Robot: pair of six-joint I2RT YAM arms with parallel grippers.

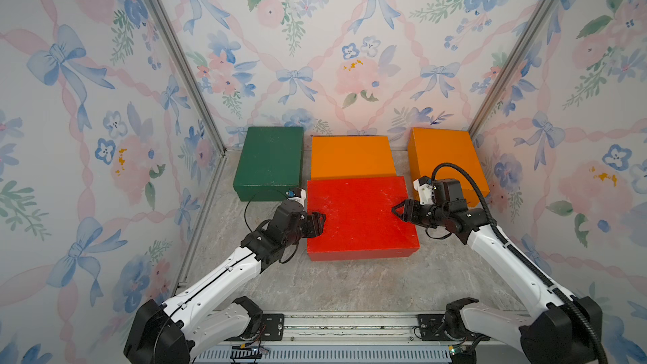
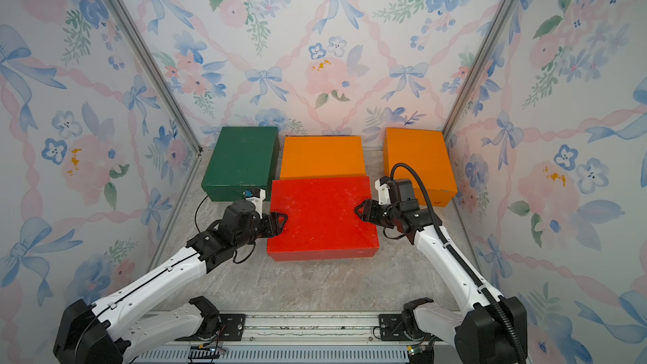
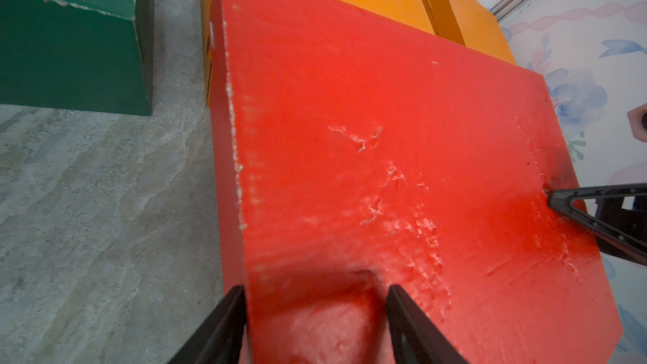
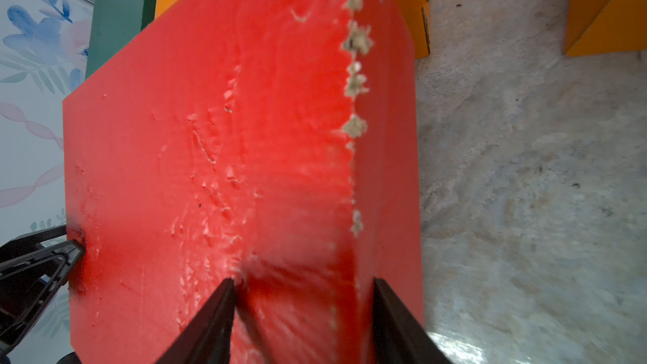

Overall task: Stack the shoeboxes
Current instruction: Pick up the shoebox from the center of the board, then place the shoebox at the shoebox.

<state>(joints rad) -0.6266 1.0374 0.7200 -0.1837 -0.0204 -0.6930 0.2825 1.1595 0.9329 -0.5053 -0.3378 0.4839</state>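
Arms stretched inward over the tabletop (image 1: 350, 285), left pincer (image 1: 317, 222) part open around the left rim of the red shoebox (image 1: 357, 218), right pincer (image 1: 397, 210) part open around its right rim, green shoebox (image 1: 269, 161) and middle orange shoebox (image 1: 350, 157) just behind, right orange shoebox (image 1: 444, 154) behind the right arm.

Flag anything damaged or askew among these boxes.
The red shoebox is worn: paint is chipped to bare cardboard along its lid edge, and the top is scuffed. The orange shoebox on the right sits slightly turned, askew to the others.
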